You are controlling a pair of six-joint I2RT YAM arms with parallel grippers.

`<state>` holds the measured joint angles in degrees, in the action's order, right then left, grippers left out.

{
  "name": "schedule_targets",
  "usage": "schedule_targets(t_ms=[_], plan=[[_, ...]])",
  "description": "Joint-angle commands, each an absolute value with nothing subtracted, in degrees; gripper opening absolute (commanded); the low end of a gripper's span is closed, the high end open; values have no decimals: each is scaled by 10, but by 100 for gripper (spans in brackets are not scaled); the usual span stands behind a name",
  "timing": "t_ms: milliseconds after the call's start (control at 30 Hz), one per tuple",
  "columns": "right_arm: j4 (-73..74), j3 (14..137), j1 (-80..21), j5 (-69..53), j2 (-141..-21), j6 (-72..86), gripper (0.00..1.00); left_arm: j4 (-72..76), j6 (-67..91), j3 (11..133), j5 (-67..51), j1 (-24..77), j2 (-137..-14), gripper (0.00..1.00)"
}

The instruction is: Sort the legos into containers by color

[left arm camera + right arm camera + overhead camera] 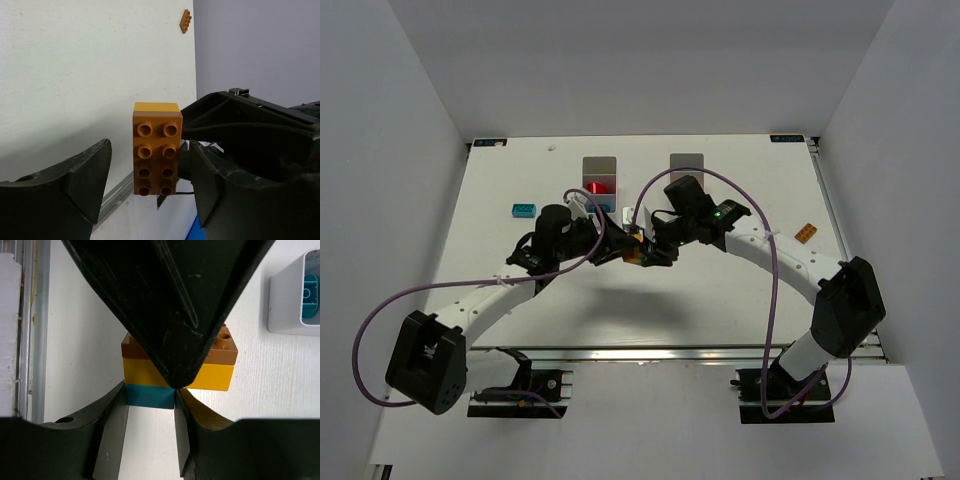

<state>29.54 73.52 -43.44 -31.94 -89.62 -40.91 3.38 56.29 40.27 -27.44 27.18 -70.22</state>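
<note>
A small stack of legos hangs in the air at mid-table (634, 250): an orange brick (156, 150) on a yellow brick (212, 377) on a teal brick (149, 395). My right gripper (150, 399) is shut on the teal brick. My left gripper (150, 185) faces it from the left, open, its fingers (87, 182) on either side of the orange brick with a gap showing on both sides. Two white containers (601, 165) (687, 168) stand at the back; the left one holds a red brick (600, 187).
A blue brick (524, 209) lies on the table at back left. An orange brick (806, 232) lies near the right edge, and shows far off in the left wrist view (185, 21). A container's corner (292, 300) with a teal brick inside (310, 295) is near my right gripper.
</note>
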Motion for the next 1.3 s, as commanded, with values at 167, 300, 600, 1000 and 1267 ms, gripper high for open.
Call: schedule_targets(t_ms=[167, 300, 600, 1000, 1267], plan=[[286, 750, -438, -337, -896, -396, 0, 14, 541, 427, -266, 282, -715, 60], [284, 752, -438, -341, -899, -389, 0, 6, 536, 431, -262, 287, -718, 49], [287, 741, -438, -334, -897, -392, 0, -91, 475, 466, -216, 289, -708, 1], [274, 721, -437, -321, -895, -400, 0, -152, 446, 477, -188, 256, -683, 0], [174, 712, -437, -255, -905, -392, 0, -215, 421, 508, -164, 171, -645, 0]])
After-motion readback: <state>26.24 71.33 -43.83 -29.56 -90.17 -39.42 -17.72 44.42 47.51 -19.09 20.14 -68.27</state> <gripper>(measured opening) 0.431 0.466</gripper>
